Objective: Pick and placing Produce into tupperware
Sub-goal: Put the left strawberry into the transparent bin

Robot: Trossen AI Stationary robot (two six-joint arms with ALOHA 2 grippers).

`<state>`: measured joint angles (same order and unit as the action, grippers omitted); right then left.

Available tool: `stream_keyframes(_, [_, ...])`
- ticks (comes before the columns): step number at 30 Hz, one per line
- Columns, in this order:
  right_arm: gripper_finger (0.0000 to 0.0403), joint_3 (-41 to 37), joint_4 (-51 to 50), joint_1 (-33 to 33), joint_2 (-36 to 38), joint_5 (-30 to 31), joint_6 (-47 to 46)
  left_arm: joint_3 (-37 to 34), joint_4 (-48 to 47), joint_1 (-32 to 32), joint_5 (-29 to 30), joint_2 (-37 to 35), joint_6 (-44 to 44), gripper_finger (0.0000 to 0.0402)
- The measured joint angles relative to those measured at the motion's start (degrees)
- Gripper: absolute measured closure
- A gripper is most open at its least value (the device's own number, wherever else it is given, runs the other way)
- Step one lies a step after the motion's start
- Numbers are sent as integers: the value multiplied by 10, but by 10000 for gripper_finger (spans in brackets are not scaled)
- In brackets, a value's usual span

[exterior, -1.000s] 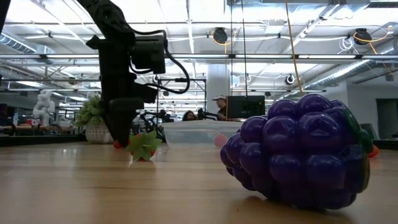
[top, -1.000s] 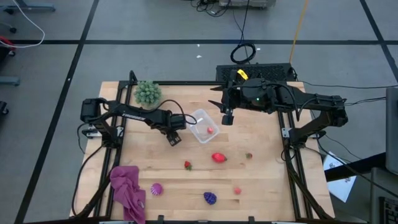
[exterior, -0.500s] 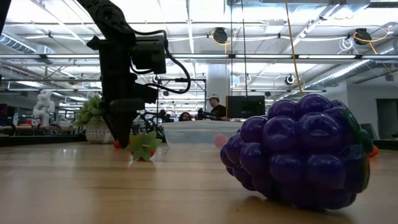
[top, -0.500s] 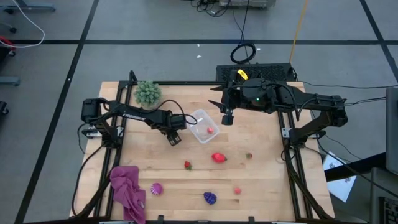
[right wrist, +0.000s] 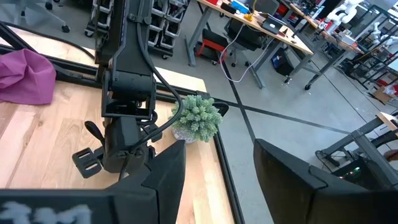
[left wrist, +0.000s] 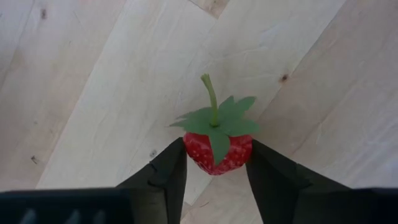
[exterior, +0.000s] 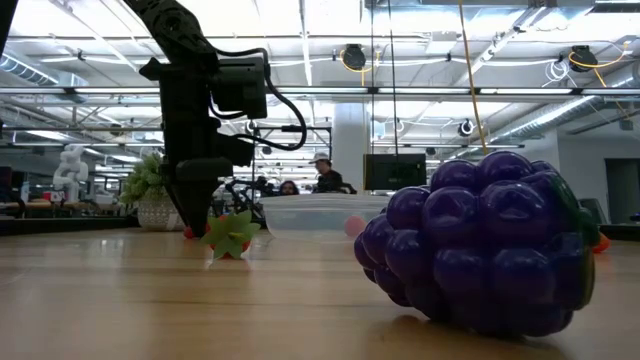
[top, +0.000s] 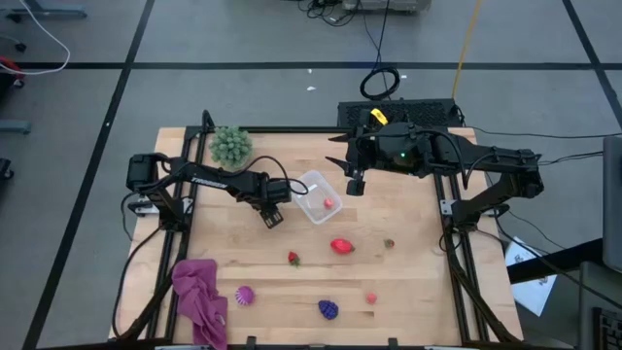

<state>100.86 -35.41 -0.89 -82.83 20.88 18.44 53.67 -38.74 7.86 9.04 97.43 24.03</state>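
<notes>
My left gripper (top: 272, 217) stands low over the table just left of the tupperware (top: 313, 194), shut on a small red strawberry (left wrist: 217, 151) with green leaves and a stalk. The clear tupperware holds one red piece (top: 328, 204). More produce lies on the wood nearer the front: a small strawberry (top: 293, 258), a bigger red piece (top: 341, 246), a brownish one (top: 389, 243), a pink one (top: 370, 297), purple grapes (top: 328, 309) and a magenta piece (top: 244, 294). My right gripper (top: 356, 185) hangs high beside the tupperware's right end, open and holding nothing. My left gripper pinches the strawberry's red body by its two sides (left wrist: 194, 149) between the two fingers. The fingers come from above, pointing steeply down. The leafy top and stalk (left wrist: 211, 99) face up past the fingertips. The low view shows the fingertips (exterior: 196, 222) down at the table top.
A spiky green ball plant (top: 231, 145) stands at the far left corner. A magenta cloth (top: 199, 297) lies at the near left. The grapes (exterior: 480, 255) fill the front of the low view. Bare wood lies between the tupperware and the loose produce.
My left gripper has shut its fingers on the strawberry without shifting place. The right arm has kept still.
</notes>
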Motion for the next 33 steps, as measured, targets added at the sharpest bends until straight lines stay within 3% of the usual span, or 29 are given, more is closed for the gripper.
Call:
stream_keyframes(11, [222,0,0,0,0,0,0,40,-48,0,0,0,-9,254])
stream_keyframes(23, [222,0,1,0,0,4,20,174,-203,-18,7,0,-18,254])
stream_keyframes(33, [222,0,26,1,16,163,107,299,-247,-52,26,-1,-76,254])
